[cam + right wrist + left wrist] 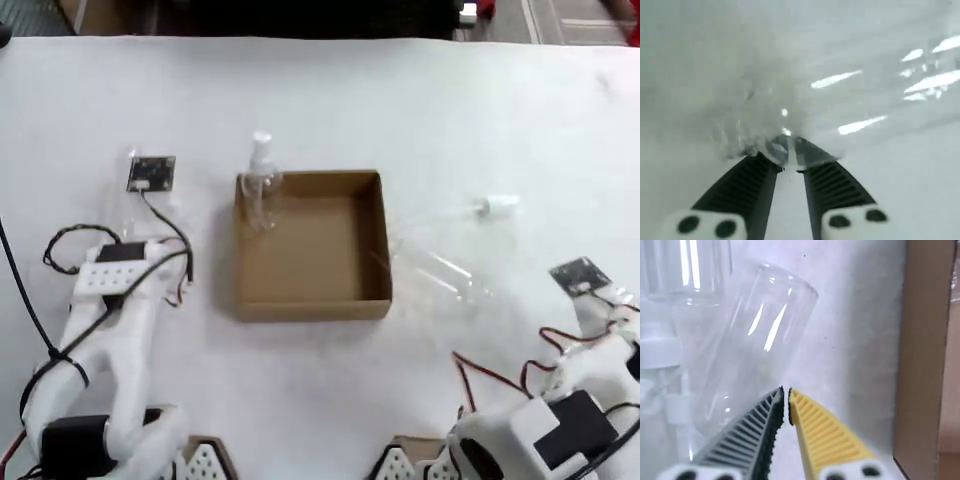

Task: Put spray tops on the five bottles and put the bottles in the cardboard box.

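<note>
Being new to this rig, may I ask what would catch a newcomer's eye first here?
The open cardboard box in the middle of the table draws the eye first, with a spray-topped bottle upright at one far corner. Other clear bottles lie beside the box, faint against the white. The left gripper, grey and yellow, is shut just before a near bottle.

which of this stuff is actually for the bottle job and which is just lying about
For the job:
cardboard box
capped bottle, upright at the box's far left corner
clear bottles, lying right of the box
loose spray top, beyond them

Not lying about, but part of the arms:
left wrist camera with its black wire
right wrist camera
red wires
</note>
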Robot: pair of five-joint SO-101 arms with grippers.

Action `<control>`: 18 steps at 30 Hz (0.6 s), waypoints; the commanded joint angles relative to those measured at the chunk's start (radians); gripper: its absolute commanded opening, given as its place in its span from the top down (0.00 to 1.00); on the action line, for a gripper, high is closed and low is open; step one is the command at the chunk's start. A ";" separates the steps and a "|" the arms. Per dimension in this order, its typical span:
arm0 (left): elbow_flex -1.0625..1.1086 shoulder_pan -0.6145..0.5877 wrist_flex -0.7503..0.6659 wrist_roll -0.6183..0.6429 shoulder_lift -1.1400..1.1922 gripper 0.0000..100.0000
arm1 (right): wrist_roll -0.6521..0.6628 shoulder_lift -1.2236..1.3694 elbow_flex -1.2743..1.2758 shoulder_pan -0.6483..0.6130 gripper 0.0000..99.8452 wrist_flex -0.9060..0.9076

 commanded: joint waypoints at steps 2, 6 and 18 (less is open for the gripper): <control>-0.044 0.012 -0.015 0.005 -0.027 0.98 | -0.109 -0.030 -0.003 -0.139 0.98 0.044; -0.044 0.024 -0.014 0.005 -0.027 0.98 | -0.262 -0.102 -0.003 -0.249 0.98 0.074; -0.044 0.025 -0.012 0.005 -0.027 0.98 | -0.525 -0.432 -0.017 -0.392 0.98 0.131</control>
